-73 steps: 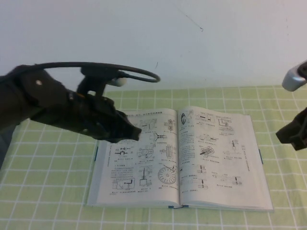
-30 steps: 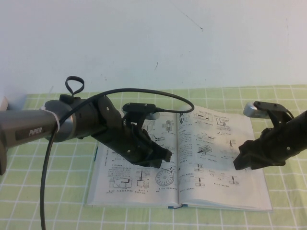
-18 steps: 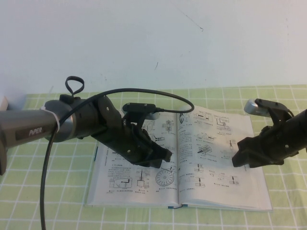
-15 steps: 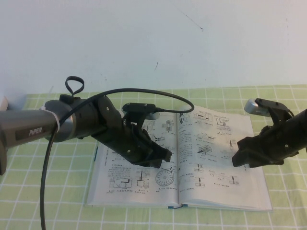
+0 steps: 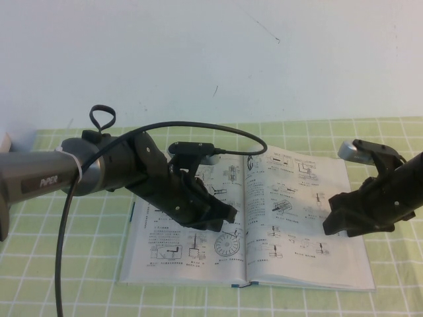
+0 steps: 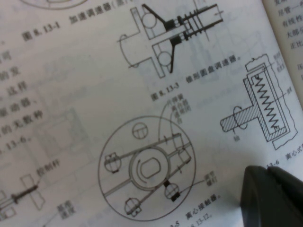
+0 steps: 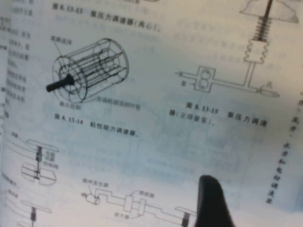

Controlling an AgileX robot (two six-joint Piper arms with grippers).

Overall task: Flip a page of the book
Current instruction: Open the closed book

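The book (image 5: pixel 301 267) lies open and flat on the green checked cloth, both pages showing black technical diagrams. The page (image 5: pixel 173 254) with the dark ring figure is the left-hand leaf, and it lies flat. My left gripper (image 5: pixel 228 214) reaches over this leaf from the left, its tip down near the ring figure. In the left wrist view its fingers (image 6: pixel 272 196) are pressed together close to the paper. My right gripper (image 5: pixel 330 224) hangs low over the outer part of the right-hand page. One dark finger (image 7: pixel 211 203) shows above the print there, and nothing is held.
A green checked tablecloth (image 5: pixel 66 271) covers the table, with a white wall behind. A black cable (image 5: pixel 218 127) loops over the left arm above the book's far left corner. A small pale object (image 5: pixel 5 142) sits at the far left edge.
Both arms have come in over the book from its sides. Over the last second the right gripper has shifted only slightly above the right-hand page. The left arm has stayed still.
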